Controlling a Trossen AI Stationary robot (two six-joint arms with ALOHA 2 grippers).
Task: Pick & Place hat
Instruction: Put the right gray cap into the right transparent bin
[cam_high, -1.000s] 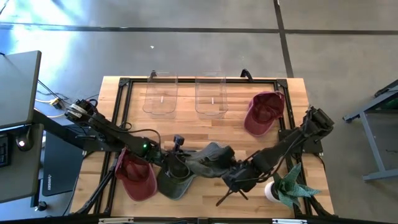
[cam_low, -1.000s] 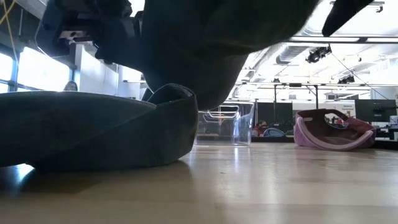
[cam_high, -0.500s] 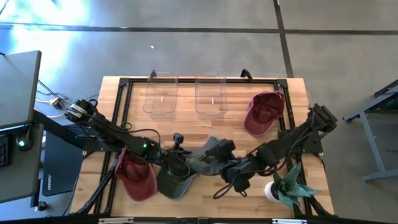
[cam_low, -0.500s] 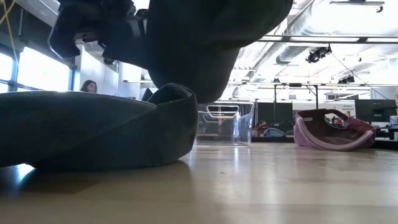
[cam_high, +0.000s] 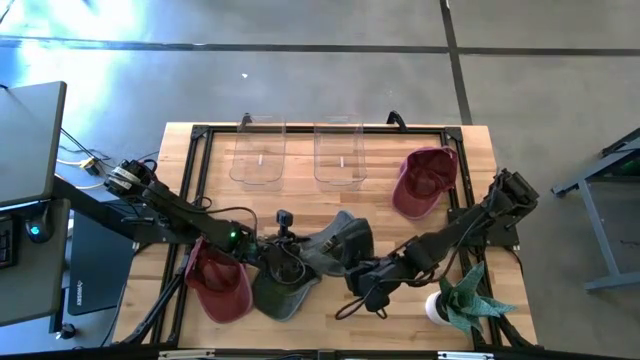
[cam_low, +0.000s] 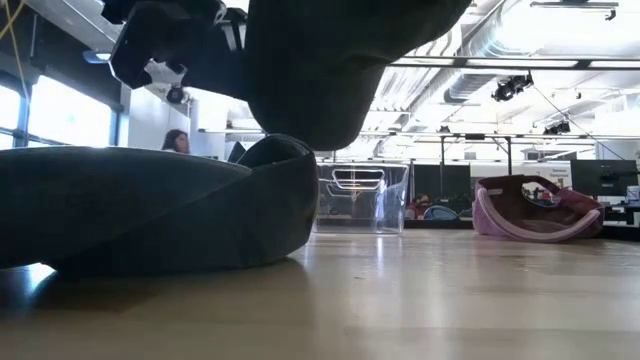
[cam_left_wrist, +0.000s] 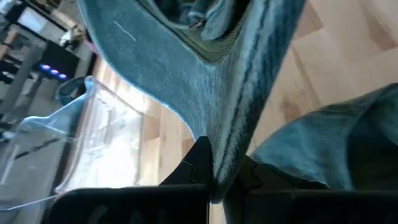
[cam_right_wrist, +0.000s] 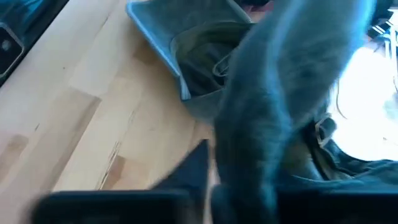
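At the right end of the grey hat (cam_right_wrist: 280, 106), right end effector (cam_right_wrist: 208, 180) half hidden.

A grey fabric cap (cam_high: 335, 248) hangs lifted off the wooden table, stretched between the two arms near the table's front middle. Beneath its left end a second dark grey cap (cam_high: 278, 290) lies on the wood. One maroon cap (cam_high: 218, 283) lies front left, another maroon cap (cam_high: 424, 181) upturned at back right.
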